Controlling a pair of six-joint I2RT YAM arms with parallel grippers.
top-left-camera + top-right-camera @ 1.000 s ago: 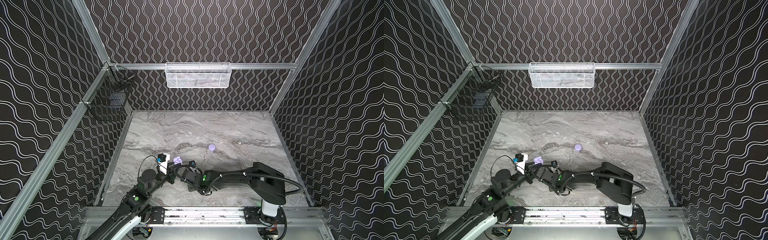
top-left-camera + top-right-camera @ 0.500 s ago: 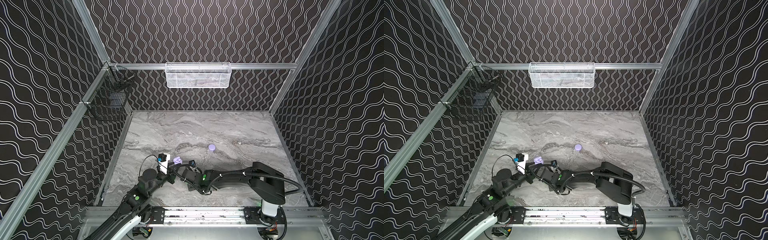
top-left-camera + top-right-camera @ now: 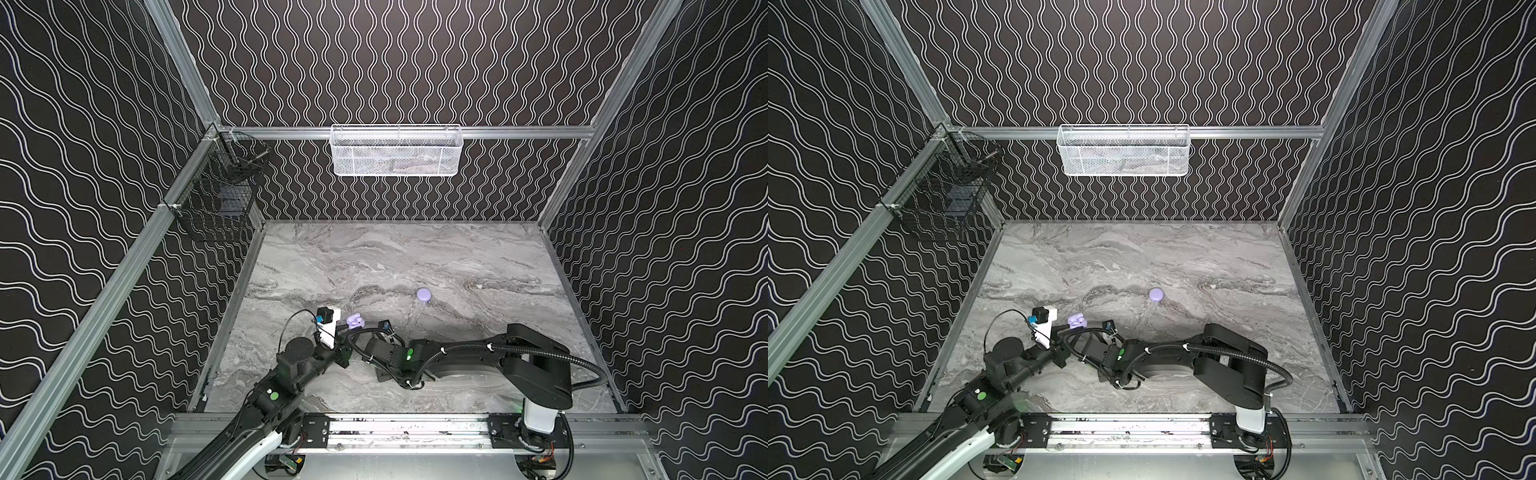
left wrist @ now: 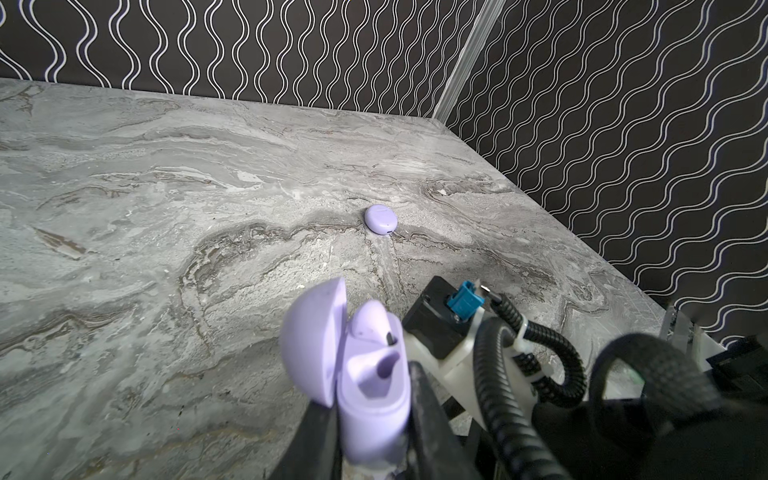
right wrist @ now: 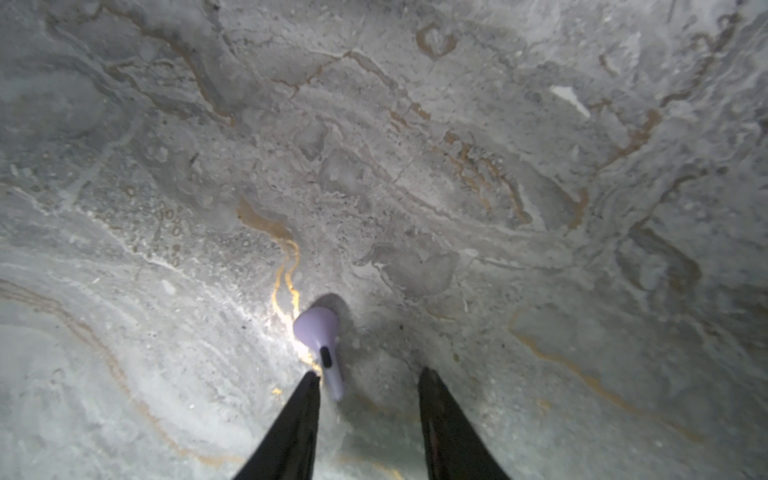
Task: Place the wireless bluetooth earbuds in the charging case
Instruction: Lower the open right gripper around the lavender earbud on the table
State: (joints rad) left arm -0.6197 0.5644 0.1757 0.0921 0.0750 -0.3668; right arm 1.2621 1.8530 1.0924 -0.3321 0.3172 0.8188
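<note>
Lavender plastic, smooth and glossy, makes up the loose earbud [image 5: 318, 332] lying on the marble table [image 3: 374, 257]. By its look it is very light, rigid and slippery, likely to skid or flip away if pinched off-centre. Its rounded head offers little to bear on. The short stem, or the neck where stem meets head, seems the surer place to take hold.

The right gripper [image 5: 370, 372] is down at the table with its jaws apart and nothing clamped. The stem lies inside the gap, just beside one finger [image 5: 307, 399]. The left gripper [image 4: 370, 386] is clenched on the base of the open charging case [image 4: 370, 419], held at the near left of the table with its lid swung back. A seated earbud [image 4: 370, 324] fills one place in it, and the empty socket [image 4: 384, 368] beside it waits.

Close quarters look like the main hindrance: the right arm's wrist camera [image 4: 451, 318] and ribbed cable [image 4: 523, 357] crowd just right of the case, leaving the two arms little room. A small round lavender object lies farther back and to the right, well apart. A white mesh basket [image 3: 396, 150] on the far wall and a black wire basket [image 3: 220, 195] on the left wall hang away from the work.
</note>
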